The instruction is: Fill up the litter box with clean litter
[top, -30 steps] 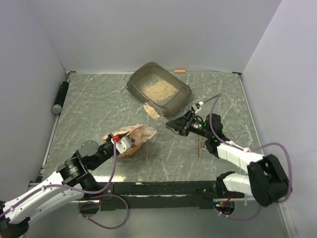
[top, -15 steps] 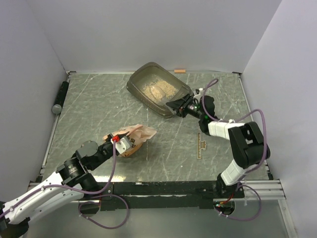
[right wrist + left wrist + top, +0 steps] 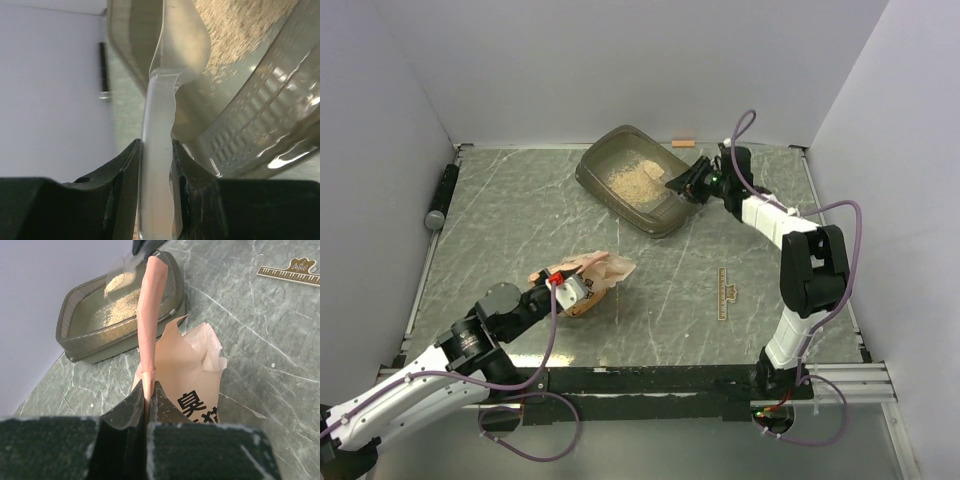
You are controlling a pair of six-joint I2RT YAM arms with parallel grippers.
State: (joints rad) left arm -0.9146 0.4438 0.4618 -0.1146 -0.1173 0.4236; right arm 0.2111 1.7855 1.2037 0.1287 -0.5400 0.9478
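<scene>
The left gripper [image 3: 148,399], pressed together, pinches the top edge of the pink bag [image 3: 598,270], which lies left of centre on the table [image 3: 770,262]. The right gripper [image 3: 697,180] clamps the handle of a clear scoop [image 3: 177,45], tilted over the box [image 3: 665,214] at the far side. Litter [image 3: 634,178] lies inside the box.

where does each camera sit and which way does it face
Top external: above, behind the robot, looking down on the table; both arms show.
Left wrist: low, facing the grey-brown rectangular plastic litter box; left gripper shut on the salmon-pink plastic bag.
Right wrist: beside that box, looking across it; right gripper holds a clear plastic scoop.
Shared: both wrists see the tan litter.
</scene>
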